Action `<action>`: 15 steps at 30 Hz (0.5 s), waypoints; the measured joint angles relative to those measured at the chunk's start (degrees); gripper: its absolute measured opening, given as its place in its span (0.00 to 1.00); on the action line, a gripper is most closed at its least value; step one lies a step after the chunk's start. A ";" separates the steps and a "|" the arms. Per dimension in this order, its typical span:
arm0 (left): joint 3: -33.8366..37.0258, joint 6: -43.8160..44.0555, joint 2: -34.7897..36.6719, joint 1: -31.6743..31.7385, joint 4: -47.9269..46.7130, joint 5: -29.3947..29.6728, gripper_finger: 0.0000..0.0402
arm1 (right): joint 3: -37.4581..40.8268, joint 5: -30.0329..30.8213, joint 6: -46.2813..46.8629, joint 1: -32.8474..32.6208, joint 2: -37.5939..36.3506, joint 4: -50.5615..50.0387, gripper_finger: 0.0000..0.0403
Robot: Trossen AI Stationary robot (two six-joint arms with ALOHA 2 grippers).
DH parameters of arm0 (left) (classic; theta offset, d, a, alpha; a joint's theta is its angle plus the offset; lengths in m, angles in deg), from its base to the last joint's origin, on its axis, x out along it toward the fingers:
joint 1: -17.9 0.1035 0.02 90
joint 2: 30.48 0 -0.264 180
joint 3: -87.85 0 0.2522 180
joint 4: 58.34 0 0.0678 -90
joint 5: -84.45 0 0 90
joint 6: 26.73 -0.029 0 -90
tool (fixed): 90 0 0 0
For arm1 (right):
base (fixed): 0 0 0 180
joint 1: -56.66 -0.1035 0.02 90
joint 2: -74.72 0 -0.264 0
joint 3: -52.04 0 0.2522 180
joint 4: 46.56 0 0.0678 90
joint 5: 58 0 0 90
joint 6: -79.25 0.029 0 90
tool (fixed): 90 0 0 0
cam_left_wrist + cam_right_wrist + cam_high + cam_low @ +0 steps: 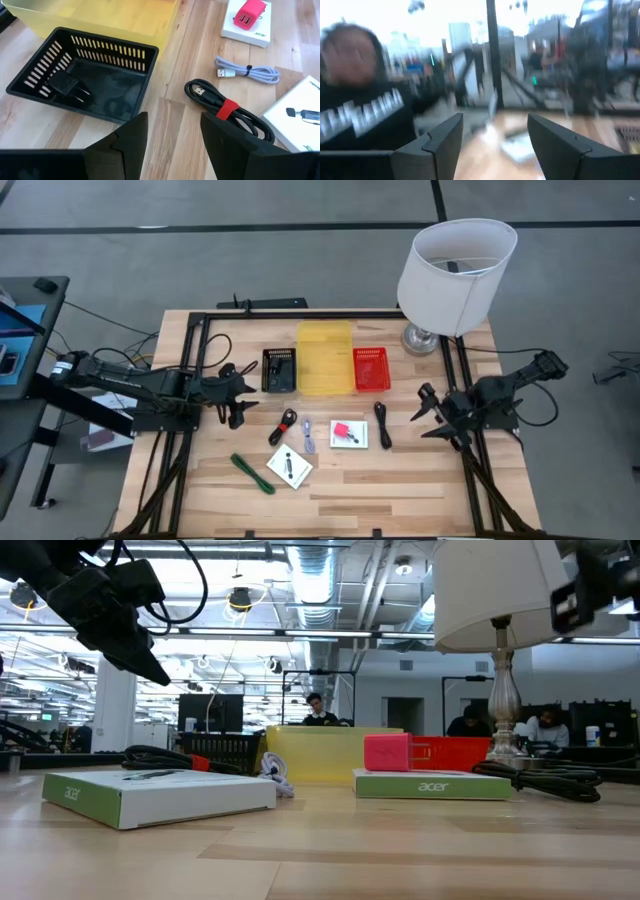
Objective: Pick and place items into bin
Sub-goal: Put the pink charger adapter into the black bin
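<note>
- Left gripper: at 9 o'clock on the table, above the wood, fingers parted, nothing between them.
- At 3 o'clock of it, near: black basket, holding a small black block. Yellow bin touches the basket's 3 o'clock side; red basket touches the bin's far side.
- At 4 o'clock of the left gripper: black cord with red band, on the wood; pale cord just beside it at 3 o'clock.
- At 6 o'clock of these cords: white card with black mark; green stick lies at 9 o'clock of that card.
- Table centre: white card carrying a pink plug; plain black cord just beside it at 3 o'clock.
- Right gripper: at 3 o'clock on the table, near the plain black cord, fingers apart and empty.
- Lamp: at 1 o'clock, its base beside the red basket.
</note>
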 joint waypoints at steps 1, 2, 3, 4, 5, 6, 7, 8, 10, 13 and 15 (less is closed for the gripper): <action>0.00 0.02 0.00 0.00 0.00 0.02 0.44 | 0.00 -0.02 2.06 0.00 -0.02 3.07 0.54; 0.00 0.00 0.00 0.00 0.02 0.02 0.44 | -0.02 0.02 3.49 0.00 -0.02 5.62 0.54; 0.00 0.02 0.00 0.00 0.02 0.02 0.44 | -0.02 0.02 3.81 0.02 -0.02 7.81 0.54; 0.00 0.01 0.00 0.00 0.07 0.02 0.44 | -0.02 0.00 3.27 0.13 0.00 10.09 0.54; 0.00 0.01 0.00 0.00 0.07 0.02 0.44 | -0.03 0.01 2.10 0.20 -0.01 12.11 0.54; 0.00 0.02 0.00 0.00 0.07 0.02 0.44 | -0.04 0.00 1.05 0.34 -0.02 13.66 0.54; 0.00 0.02 0.00 0.00 0.07 0.02 0.44 | -0.04 0.00 0.20 0.39 -0.01 14.98 0.54; 0.00 0.02 0.00 0.00 0.07 0.02 0.44 | -0.02 0.00 -0.01 0.39 0.00 16.45 0.54; 0.00 0.02 0.00 0.00 0.07 0.02 0.44 | -0.02 0.00 -0.10 0.39 -0.02 20.40 0.54; 0.00 0.02 0.00 0.00 0.07 0.02 0.44 | -0.02 0.00 -1.19 0.39 -0.01 23.26 0.54; 0.00 0.02 0.00 0.00 0.05 0.04 0.44 | -0.02 -0.13 -4.01 0.37 -0.02 23.96 0.54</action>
